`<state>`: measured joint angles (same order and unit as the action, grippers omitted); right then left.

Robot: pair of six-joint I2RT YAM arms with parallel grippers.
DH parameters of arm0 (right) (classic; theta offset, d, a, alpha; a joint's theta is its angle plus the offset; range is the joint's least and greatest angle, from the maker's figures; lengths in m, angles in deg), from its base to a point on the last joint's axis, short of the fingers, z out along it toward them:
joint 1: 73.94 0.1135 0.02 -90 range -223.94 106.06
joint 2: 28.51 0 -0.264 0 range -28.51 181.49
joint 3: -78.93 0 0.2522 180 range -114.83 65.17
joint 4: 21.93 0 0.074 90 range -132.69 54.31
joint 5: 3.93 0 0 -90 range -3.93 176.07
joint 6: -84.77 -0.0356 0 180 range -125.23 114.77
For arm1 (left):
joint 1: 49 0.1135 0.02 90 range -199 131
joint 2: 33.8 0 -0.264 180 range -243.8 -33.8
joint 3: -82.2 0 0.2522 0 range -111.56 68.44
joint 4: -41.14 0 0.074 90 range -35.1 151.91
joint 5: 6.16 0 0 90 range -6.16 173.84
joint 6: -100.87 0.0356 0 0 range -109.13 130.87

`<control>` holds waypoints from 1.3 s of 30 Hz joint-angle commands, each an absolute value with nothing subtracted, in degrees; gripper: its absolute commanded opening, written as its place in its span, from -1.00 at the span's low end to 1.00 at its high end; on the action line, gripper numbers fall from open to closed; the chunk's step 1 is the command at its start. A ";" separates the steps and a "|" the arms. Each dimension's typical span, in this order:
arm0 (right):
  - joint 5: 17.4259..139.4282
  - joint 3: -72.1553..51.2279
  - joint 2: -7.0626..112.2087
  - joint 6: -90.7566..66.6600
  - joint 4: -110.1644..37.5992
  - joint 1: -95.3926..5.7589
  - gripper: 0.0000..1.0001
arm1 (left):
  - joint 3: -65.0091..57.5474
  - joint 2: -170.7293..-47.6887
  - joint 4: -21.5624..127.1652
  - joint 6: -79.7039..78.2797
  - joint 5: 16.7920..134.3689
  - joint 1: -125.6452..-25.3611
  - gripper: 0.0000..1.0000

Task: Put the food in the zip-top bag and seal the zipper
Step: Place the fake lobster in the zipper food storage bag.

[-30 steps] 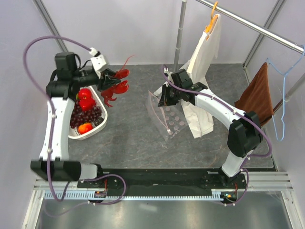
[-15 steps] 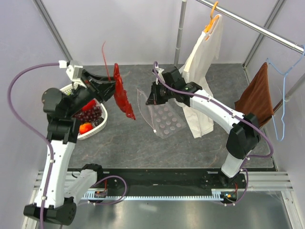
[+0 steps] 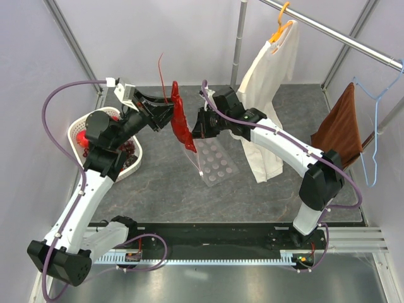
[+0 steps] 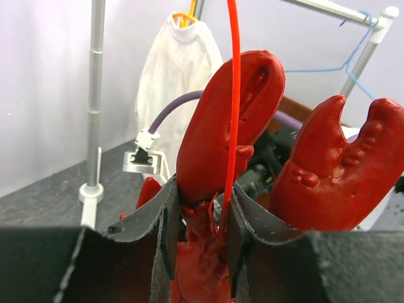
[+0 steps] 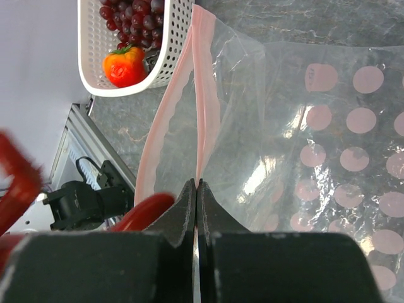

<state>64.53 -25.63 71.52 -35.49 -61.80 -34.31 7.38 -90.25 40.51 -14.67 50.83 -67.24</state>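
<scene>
1. Left claw (image 3: 169,113): raised above the bench (image 3: 164,183), jaws narrow and clamped on a red toy lobster (image 3: 180,123). In the left wrist view the two fingers (image 4: 165,221) press the lobster's body from both sides, with its two pincers and a thin red feeler standing up past them.
2. The lobster hangs in the air, long axis near upright in the top view, just beside the right claw (image 3: 201,129). Whether it touches the bag cannot be told.
3. Right claw: jaws closed tight on the top edge of the zip-top bag (image 3: 214,161). In the right wrist view the fingers meet on the pink zipper (image 5: 205,107).
4. The bag is clear with rows of pale round dots. Its gripped end is lifted and its far end rests on the bench. To one side of the grip the two pink lips stand apart, so the mouth is partly open there.
5. The white mesh basket (image 3: 79,123) sits on the bench at the left, well apart from the bag. It holds dark purple grapes (image 5: 136,19) and an orange-red fruit with a green top (image 5: 125,66).
6. Surroundings: a cream shirt (image 3: 271,69) hangs on an orange hanger (image 3: 282,22) behind the right arm. A brown cloth (image 3: 341,123) hangs on a blue hanger (image 3: 379,126) at the far right.
</scene>
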 commanded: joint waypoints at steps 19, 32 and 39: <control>51.71 -27.55 68.96 -40.21 -54.94 -34.04 -1.00 | 15.00 -89.09 33.90 1.90 51.75 -70.80 -0.92; 46.61 -26.94 68.44 -42.68 -51.77 -34.22 -1.00 | 21.86 -86.45 34.16 5.08 57.21 -70.98 -0.81; 46.52 -27.64 69.05 -42.85 -50.55 -34.83 -1.00 | 19.48 -86.62 37.23 -6.18 54.40 -71.15 -0.82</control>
<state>48.79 -25.63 71.39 -41.55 -55.76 -34.81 21.89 -87.01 36.93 0.56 55.48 -70.67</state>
